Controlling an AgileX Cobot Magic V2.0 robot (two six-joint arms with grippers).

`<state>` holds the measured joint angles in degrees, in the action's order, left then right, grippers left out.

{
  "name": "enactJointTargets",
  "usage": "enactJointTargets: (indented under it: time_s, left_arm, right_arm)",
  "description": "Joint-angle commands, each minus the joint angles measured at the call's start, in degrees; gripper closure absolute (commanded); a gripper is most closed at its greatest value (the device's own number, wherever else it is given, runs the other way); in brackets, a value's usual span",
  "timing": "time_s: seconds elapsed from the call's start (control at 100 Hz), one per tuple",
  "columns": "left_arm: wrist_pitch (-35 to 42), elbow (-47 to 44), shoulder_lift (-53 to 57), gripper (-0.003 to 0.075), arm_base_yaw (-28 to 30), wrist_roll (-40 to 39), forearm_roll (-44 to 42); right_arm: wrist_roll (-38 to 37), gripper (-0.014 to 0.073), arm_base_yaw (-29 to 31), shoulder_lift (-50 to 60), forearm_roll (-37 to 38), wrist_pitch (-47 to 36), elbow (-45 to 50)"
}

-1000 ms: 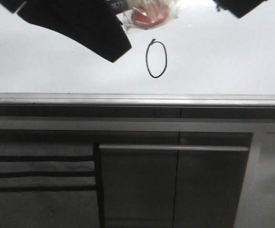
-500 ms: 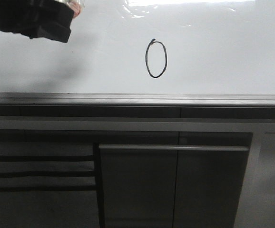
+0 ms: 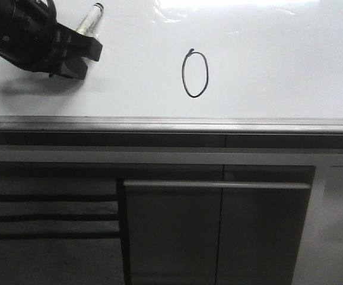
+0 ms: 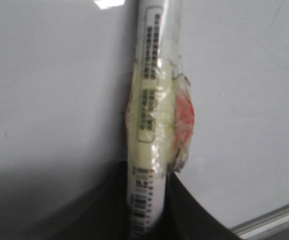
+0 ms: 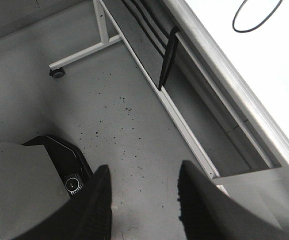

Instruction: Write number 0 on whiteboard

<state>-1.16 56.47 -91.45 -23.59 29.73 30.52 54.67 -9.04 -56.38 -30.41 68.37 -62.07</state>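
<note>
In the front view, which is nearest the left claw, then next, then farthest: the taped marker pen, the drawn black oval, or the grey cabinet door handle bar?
From the left gripper:
1. Taped marker pen, held in it, upper left.
2. Black oval 0, board centre.
3. Grey handle bar, below the board.

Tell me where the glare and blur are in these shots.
Front view: bright glare along the top of the glossy white whiteboard; the thin black hand-drawn number 0 stays sharp. Left wrist view: the taped white marker pen is soft and out of focus. Right wrist view: evenly lit, fairly sharp.
</note>
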Motion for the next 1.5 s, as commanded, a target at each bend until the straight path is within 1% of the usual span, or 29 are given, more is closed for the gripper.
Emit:
enactJointTargets:
  time_s: [0.0, 0.15, 0.2, 0.46, 0.58, 0.63, 0.76, 0.81, 0.89, 0.98, 1.05, 1.06, 1.07, 1.1, 1.17, 1.2, 1.27, 1.33, 1.37, 1.41, 1.49]
  left_arm:
    - [1.16, 3.09, 0.92, 0.0684, 1.04, -0.61, 0.5]
    - [0.28, 3.09, 0.92, 0.051, 1.92, -0.61, 0.5]
    - [0.14, 3.09, 0.92, 0.0475, 2.07, -0.61, 0.5]
    - [0.14, 3.09, 0.92, 0.0468, 2.07, -0.61, 0.5]
    - [-1.21, 3.09, 0.92, 0.046, 2.07, -0.47, 0.2]
    - [-2.13, 3.09, 1.04, 0.0427, 2.07, -0.47, -0.45]
    - [-4.42, 3.09, 2.95, 0.0281, 2.07, -0.47, -0.46]
    - [-6.14, 3.09, 4.41, 0.0263, 2.07, -0.47, -0.46]
    - [-11.05, 3.09, 7.93, 0.0267, 2.07, -0.47, -0.56]
    - [-16.78, 3.09, 12.12, 0.027, 2.07, -0.47, -1.92]
    - [-22.16, 3.09, 15.87, 0.027, 2.07, -0.47, -4.4]
    - [-23.47, 3.09, 16.64, 0.027, 2.07, -0.47, -4.76]
    - [-23.47, 3.09, 17.04, 0.027, 2.07, -0.47, -5.01]
    - [-26.98, 3.09, 18.67, 0.027, 2.07, -0.47, -6.02]
    - [-32.32, 1.99, 23.1, 0.0272, 2.07, -1.09, -8.13]
    - [-33.31, 1.07, 25.13, 0.0272, 2.07, -1.95, -9.2]
    - [-32.58, -2.59, 30.74, 0.0272, 2.07, -6.45, -12.07]
    - [-29.65, -7.39, 36.39, 0.0276, 2.07, -10.82, -13.25]
    - [-27.51, -10.52, 39.72, 0.0286, 2.07, -13.23, -13.25]
    - [-24.54, -14.38, 43.84, 0.03, 2.07, -14.86, -13.25]
    - [-19.25, -21.52, 51.88, 0.0335, 2.07, -15.52, -13.25]
  right_arm:
    - [0.08, 0.0314, 0.45, 0.86, -2.03, -1.72, -1.32]
    - [0.08, 0.0314, 0.45, 0.86, -2.03, -1.62, -1.32]
    - [0.08, 0.0314, 0.45, 0.86, -2.03, -1.62, -1.32]
    - [0.08, 0.0314, 0.45, 0.86, -2.03, -1.62, -1.32]
    - [0.08, 0.0314, 0.45, 0.86, -2.03, -1.62, -1.32]
    - [0.08, 0.0314, 0.45, 0.86, -2.03, -1.62, -1.32]
    - [0.08, 0.0314, 0.45, 1.09, -0.96, -3.34, -1.32]
    - [0.08, 0.0314, 0.45, 2.1, -0.38, -4.25, -1.32]
    - [-0.85, 0.0314, 0.45, 3.92, 1.76, -4.92, -1.32]
    - [-7.57, 0.0314, 0.45, 6.23, 7.23, -4.4, -1.32]
    - [-14.59, 0.0314, 0.45, 7.96, 14.26, -2.64, -1.21]
    - [-15.89, 0.0314, 0.45, 8.31, 16.55, -2.18, -1.15]
    - [-16.47, 0.0314, 0.45, 8.49, 16.55, -2.18, -1.15]
    - [-18.66, 0.0314, 0.45, 9.21, 20.15, -1.75, -0.71]
    - [-25.16, 0.0314, 0.45, 11.25, 25.43, -2.74, 1.44]
    - [-29.91, 0.0314, 0.45, 12.44, 26.99, -4.11, 2.85]
    - [-41.85, 0.0314, 0.45, 15.26, 30.41, -8.91, 7.39]
    - [-47.07, 0.0314, 0.45, 18.15, 30.79, -13.37, 12.35]
    - [-51.03, 0.0315, 0.45, 20.62, 30.41, -17.77, 15.28]
    - [-53.79, 0.0316, 0.45, 23.17, 29.84, -22.09, 18.64]
    - [-54.67, 0.0316, 0.45, 27.74, 27.75, -28.42, 24.05]
